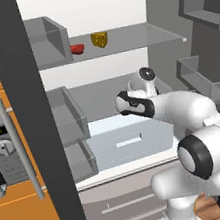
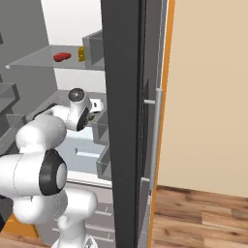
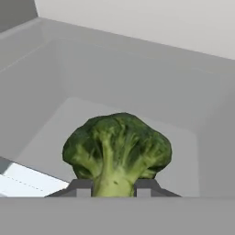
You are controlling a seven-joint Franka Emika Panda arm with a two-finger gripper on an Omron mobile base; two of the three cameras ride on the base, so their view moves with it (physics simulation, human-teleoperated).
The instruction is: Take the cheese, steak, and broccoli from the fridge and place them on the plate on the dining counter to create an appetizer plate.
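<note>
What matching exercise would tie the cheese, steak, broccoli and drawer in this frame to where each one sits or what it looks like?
Things:
1. cheese
2. steak
3. broccoli
4. drawer

Descriptions:
A. pale blue-white, low in the fridge, closed
B. red, lying on the upper shelf, left of the yellow piece in the left base view
C. green, stem pinched between the gripper fingers
D. yellow, on the upper shelf

Pairs: 1-D, 2-B, 3-C, 4-A
</note>
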